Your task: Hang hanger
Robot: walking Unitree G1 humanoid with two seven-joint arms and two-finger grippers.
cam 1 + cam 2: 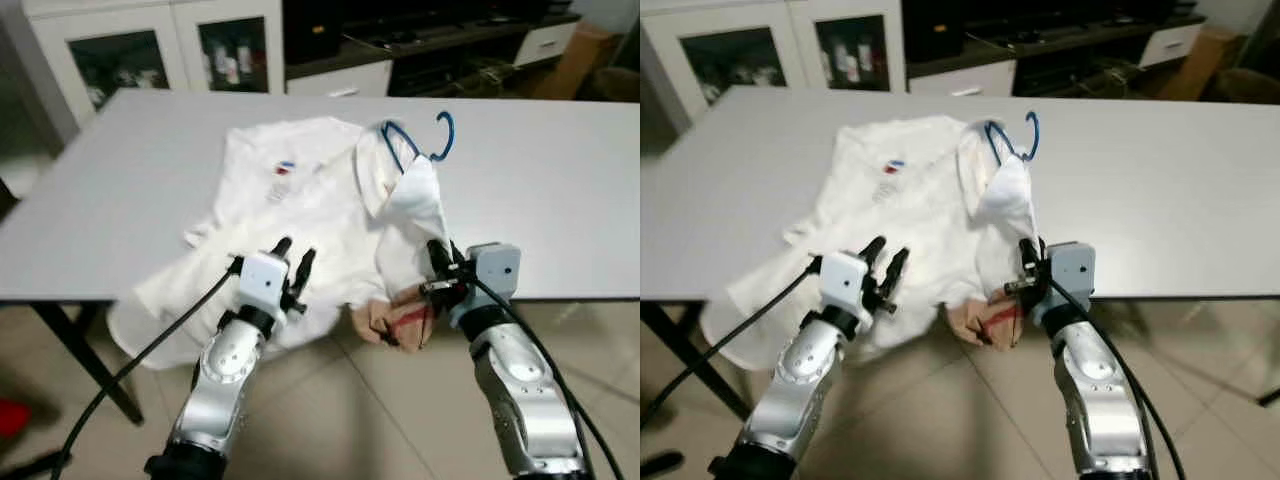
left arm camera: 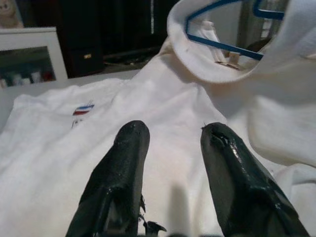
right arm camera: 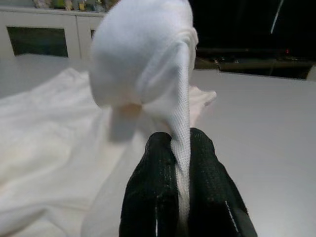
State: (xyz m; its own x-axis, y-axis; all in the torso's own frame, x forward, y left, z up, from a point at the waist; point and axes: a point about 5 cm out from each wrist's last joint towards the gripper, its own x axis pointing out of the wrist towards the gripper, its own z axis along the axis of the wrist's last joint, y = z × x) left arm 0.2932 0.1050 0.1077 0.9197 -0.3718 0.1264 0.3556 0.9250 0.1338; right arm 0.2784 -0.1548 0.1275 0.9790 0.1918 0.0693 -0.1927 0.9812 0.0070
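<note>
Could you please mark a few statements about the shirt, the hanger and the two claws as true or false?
1. The right claw is shut on a fold of the white shirt. True.
2. The left claw grips the blue hanger. False: it is open above the shirt, holding nothing.
3. The hanger's hook sticks out past the shirt's collar. True.
4. The shirt hangs on a rail. False: it lies on the grey table, partly draped over the near edge.

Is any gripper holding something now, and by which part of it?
The right gripper holds the white shirt, pinching a raised fold of cloth beside the blue hanger. The left gripper is open and holds nothing.
</note>
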